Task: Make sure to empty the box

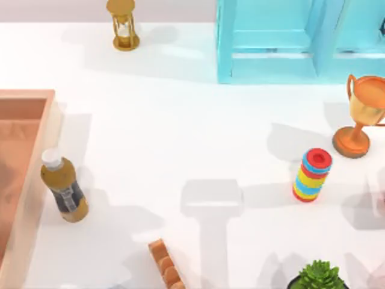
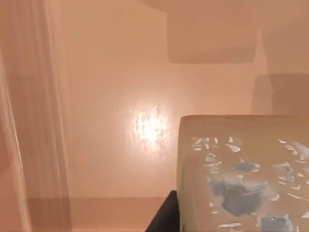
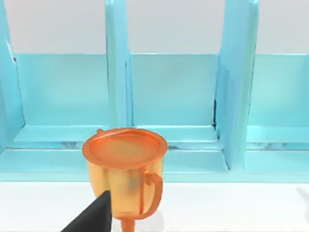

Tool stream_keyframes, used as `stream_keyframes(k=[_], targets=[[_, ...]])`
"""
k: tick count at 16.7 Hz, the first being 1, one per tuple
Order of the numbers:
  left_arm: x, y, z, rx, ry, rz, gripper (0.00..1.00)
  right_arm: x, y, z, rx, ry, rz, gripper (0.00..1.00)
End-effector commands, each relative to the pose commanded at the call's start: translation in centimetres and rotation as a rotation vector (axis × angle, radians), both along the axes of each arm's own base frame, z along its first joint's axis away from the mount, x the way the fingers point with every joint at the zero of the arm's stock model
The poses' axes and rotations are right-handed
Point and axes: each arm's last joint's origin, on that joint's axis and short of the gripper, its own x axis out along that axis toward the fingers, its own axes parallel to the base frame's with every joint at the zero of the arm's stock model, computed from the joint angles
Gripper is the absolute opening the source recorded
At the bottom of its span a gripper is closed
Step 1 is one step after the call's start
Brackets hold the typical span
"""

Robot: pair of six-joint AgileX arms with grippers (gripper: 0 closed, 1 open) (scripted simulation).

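While you are looking down from above, the white table (image 1: 180, 120) is carrying everything, and the box (image 1: 27, 99) is sitting at its left edge, running out of the top view there. The turquoise shelf (image 1: 271, 42) is standing well to the right of the box, along the far side. Inside the box, the left wrist view is showing you a tan carton (image 2: 241, 174) with grey-blue patches, lying over the orange floor near a pale wall. The orange trophy (image 1: 361, 114) is standing far right of the box, in front of the shelf. The brown bottle (image 1: 63, 186) is resting just beside the box's right wall, outside it, its white cap reaching the wall's edge. The ring stack (image 1: 313, 174) is standing well right of the box, near the trophy. The hourglass (image 1: 123, 24) is standing beyond the box, to its right.

The left gripper (image 2: 164, 217) is hovering inside the box beside the carton; you cannot tell whether it is grasping or released. The right gripper (image 3: 94, 215) is hanging far from the box, in front of the trophy; its state is likewise beyond telling.
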Motion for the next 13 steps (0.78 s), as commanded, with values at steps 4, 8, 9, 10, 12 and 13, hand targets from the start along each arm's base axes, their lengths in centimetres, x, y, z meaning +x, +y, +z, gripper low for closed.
stream_keyframes(k=[4,8,9,10,12,13], targets=[[-0.7,-0.3,4.4,0.002,-0.005,0.001,0.00,0.0,0.0,0.0,0.000,0.000,0.000,1.00],[-0.9,-0.4,5.2,0.004,-0.011,0.002,0.00,0.0,0.0,0.0,0.000,0.000,0.000,1.00],[-0.8,-0.3,5.0,0.003,-0.007,0.003,0.00,0.0,0.0,0.0,0.000,0.000,0.000,1.00],[-0.8,-0.3,5.0,0.003,-0.008,0.003,0.00,0.0,0.0,0.0,0.000,0.000,0.000,1.00],[-0.3,-0.6,5.7,0.003,-0.031,-0.001,0.00,0.0,0.0,0.0,0.000,0.000,0.000,1.00],[0.2,-0.9,6.4,0.003,-0.053,-0.005,0.00,0.0,0.0,0.0,0.000,0.000,0.000,1.00]])
